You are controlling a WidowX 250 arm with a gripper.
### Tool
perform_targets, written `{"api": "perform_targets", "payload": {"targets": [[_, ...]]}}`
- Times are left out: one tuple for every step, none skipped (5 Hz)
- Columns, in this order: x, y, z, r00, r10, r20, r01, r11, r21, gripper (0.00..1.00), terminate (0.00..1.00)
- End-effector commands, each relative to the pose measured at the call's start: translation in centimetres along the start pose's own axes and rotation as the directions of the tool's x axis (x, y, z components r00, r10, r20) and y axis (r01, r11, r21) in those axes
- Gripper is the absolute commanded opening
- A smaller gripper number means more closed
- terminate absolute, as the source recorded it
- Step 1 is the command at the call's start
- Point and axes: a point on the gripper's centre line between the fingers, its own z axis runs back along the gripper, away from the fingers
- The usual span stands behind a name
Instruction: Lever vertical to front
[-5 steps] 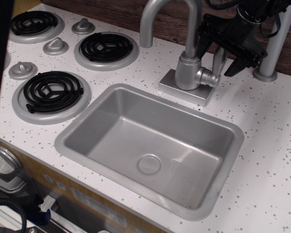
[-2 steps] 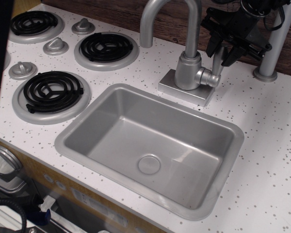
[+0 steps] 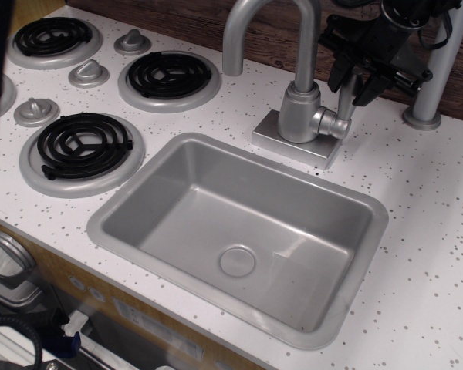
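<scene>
Toy kitchen bench, sink and faucet with lever in robot hand.

Nearest: grey sink (image 3: pixel 239 235) with round drain (image 3: pixel 237 260), set into the white speckled bench (image 3: pixel 424 231). Left: black coil burners (image 3: pixel 82 144) and small grey knobs (image 3: pixel 36 112). Behind the sink: faucet (image 3: pixel 299 108) on a square base, curved spout rising above. Lever (image 3: pixel 346 99) stands upright from its small hub at the faucet's right side. Black hand (image 3: pixel 356 83) sits at the lever's upper part, fingers narrow, one on each side of it; actual contact cannot be told. Far right: plain grey pole (image 3: pixel 436 69) by the wooden back wall.
</scene>
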Motion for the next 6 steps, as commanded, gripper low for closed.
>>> {"api": "perform_targets", "payload": {"targets": [[-2.7,-0.8,1.1,0.997,0.067,-0.021,-0.068,0.997,-0.037,0.0,0.0],[-3.2,-0.8,0.3,0.997,0.06,-0.048,-0.064,0.996,-0.069,0.0,0.0],[-3.1,-0.5,-1.0,0.995,0.055,-0.082,-0.065,0.99,-0.126,0.0,0.0],[-3.1,-0.6,-1.7,0.996,0.05,-0.078,-0.061,0.988,-0.139,0.0,0.0],[-3.2,-0.6,-2.5,0.997,0.05,-0.067,-0.06,0.986,-0.154,0.0,0.0],[-3.2,-0.6,-2.7,0.997,0.047,-0.062,-0.056,0.986,-0.155,0.0,0.0]]}}
